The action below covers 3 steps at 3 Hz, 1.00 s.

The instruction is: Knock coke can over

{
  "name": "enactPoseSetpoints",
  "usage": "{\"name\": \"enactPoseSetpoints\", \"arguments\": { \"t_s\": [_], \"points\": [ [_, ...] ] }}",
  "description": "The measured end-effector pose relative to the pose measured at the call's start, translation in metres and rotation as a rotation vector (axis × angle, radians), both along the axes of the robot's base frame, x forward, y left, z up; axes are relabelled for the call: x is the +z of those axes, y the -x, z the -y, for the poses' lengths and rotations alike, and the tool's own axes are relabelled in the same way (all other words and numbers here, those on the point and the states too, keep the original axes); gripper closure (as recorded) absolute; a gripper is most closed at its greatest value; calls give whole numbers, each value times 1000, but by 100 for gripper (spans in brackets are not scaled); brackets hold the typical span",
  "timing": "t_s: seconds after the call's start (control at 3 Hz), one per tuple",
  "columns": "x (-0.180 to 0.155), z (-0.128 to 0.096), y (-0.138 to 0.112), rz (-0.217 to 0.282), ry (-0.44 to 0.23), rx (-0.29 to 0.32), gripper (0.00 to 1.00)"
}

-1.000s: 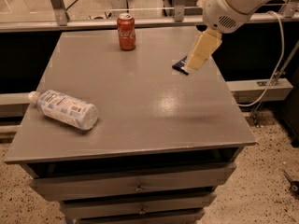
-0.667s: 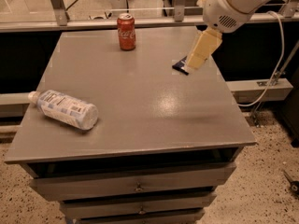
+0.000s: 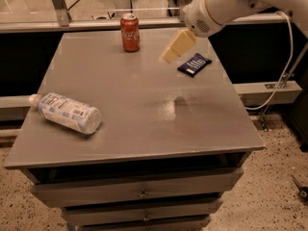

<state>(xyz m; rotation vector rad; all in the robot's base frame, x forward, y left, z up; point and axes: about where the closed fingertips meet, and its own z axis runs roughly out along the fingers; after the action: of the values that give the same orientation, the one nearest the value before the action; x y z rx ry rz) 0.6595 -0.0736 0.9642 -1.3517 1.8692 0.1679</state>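
Being shifted left from above the packet (image 3: pixel 194 64) toward the can (image 3: pixel 130 32), which is standing upright and untouched near the table's (image 3: pixel 144 119) far edge, the gripper (image 3: pixel 168 57) is being held aloft, its open-or-closed state indiscernible.

Table: I see a grey table (image 3: pixel 144 134) filling the middle of my view.
Drawers: stacked drawers (image 3: pixel 96 196) with small metal pulls sit under its near edge.
Floor: speckled beige floor (image 3: pixel 274 191), near left and right.
Far side: a pale ledge (image 3: pixel 86 25) runs left to right, with dark panels (image 3: pixel 24 66) below it.
Right: a white cable (image 3: pixel 285 71) loops down.
Light: a soft glare (image 3: pixel 169 106) lies on the tabletop.
Gripper: the gripper (image 3: pixel 171 54) hangs over the table's far right part.
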Motion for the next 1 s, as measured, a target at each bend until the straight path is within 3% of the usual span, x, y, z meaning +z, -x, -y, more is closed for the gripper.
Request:
{"name": "enactPoseSetpoints", "arguments": {
  "t_s": [0.33,1.0],
  "points": [
    [-22,-34,-52,-21,-163,-19,0],
    [-73,-78,-129,-32,-364,-76,0]
  ]
}}
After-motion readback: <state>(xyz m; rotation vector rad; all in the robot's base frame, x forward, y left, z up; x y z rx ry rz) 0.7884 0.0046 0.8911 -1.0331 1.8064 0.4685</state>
